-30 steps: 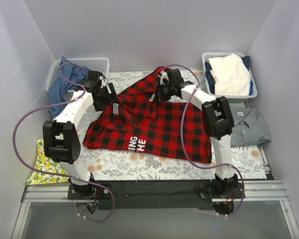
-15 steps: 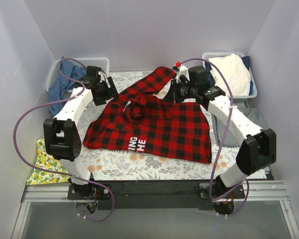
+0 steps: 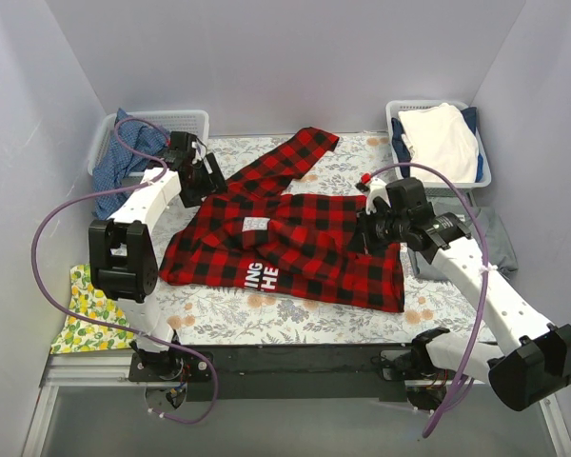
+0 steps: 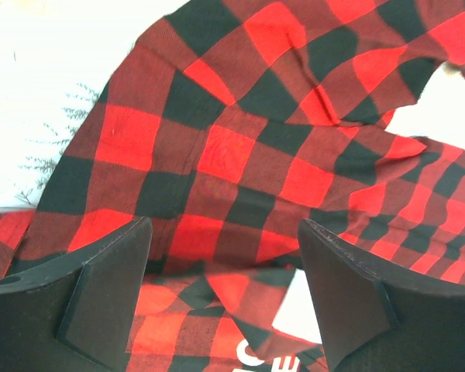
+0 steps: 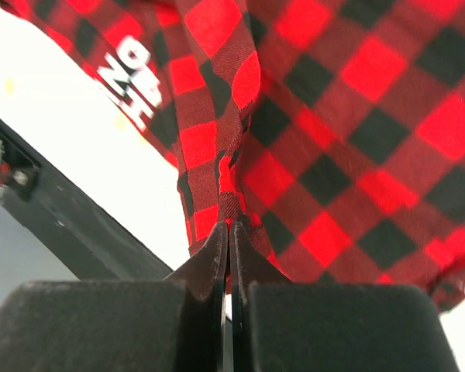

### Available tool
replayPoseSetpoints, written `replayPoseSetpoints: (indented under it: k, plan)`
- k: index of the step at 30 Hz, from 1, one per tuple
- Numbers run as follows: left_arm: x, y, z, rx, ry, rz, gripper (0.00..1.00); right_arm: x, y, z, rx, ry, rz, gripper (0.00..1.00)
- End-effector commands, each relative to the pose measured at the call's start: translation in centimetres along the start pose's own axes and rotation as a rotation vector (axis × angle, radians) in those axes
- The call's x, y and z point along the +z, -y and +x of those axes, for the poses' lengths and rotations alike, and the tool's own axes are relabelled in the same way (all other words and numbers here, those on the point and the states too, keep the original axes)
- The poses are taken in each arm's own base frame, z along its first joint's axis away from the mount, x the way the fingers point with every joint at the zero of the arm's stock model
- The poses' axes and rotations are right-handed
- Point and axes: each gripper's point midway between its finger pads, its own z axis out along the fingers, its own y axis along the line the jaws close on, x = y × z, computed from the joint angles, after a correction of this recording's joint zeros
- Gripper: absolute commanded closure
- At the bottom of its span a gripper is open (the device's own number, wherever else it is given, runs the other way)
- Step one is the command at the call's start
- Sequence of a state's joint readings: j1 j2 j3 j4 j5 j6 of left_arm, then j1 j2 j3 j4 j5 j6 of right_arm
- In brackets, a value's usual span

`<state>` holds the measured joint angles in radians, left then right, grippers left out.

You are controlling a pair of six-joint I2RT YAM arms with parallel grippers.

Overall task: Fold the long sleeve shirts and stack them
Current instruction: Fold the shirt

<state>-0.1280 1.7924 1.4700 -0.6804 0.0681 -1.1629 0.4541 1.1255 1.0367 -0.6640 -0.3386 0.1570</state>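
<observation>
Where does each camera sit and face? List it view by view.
Top external: above and behind the bases, looking down; both arms show over the red-and-black plaid flannel shirt.
Left wrist: on the left arm, looking down past its open left gripper at plaid cloth.
Right wrist: on the right arm, looking along the right gripper, shut on a plaid fold.
Shared: top and right wrist both show the shirt's white lettering.

The red-and-black plaid shirt (image 3: pixel 300 243) lies spread out, the right end effector (image 3: pixel 364 235) on its right side.
</observation>
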Motion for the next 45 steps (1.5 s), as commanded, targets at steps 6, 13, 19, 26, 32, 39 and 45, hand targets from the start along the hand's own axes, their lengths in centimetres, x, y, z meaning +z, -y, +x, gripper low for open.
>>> replayPoseSetpoints:
  k: [6, 13, 19, 26, 32, 39, 45]
  plan:
    - [0.4, -1.3, 3.4, -0.032, -0.103, -0.015, 0.25, -0.6, 1.6, 3.8, 0.055, -0.051, 0.09, 0.99]
    - [-1.0, -1.1, 6.3, -0.038, -0.219, 0.019, 0.24, 0.1, 2.0, 4.6, 0.048, -0.087, 0.09, 0.99]
    - [-3.1, 0.1, 5.2, -0.072, -0.18, 0.054, 0.22, 1.2, 2.7, 5.7, 0.049, -0.114, 0.096, 0.99]
    - [-4.5, 0.0, 6.8, -0.039, -0.164, 0.121, 0.27, 1.8, 3.5, 7.3, 0.066, -0.159, 0.117, 0.99]
    - [-5.6, -0.5, 7.4, 0.027, -0.122, 0.148, 0.33, 2.4, 4.3, 9.0, 0.132, -0.22, 0.161, 0.99]
    - [-5.2, -1.3, 9.2, -0.049, -0.203, 0.102, 0.27, 2.6, 4.4, 8.6, 0.111, -0.226, 0.156, 0.99]
    - [-5.1, -1.1, 9.5, -0.155, -0.249, 0.062, 0.23, 2.5, 4.3, 8.5, 0.106, -0.217, 0.155, 0.99]
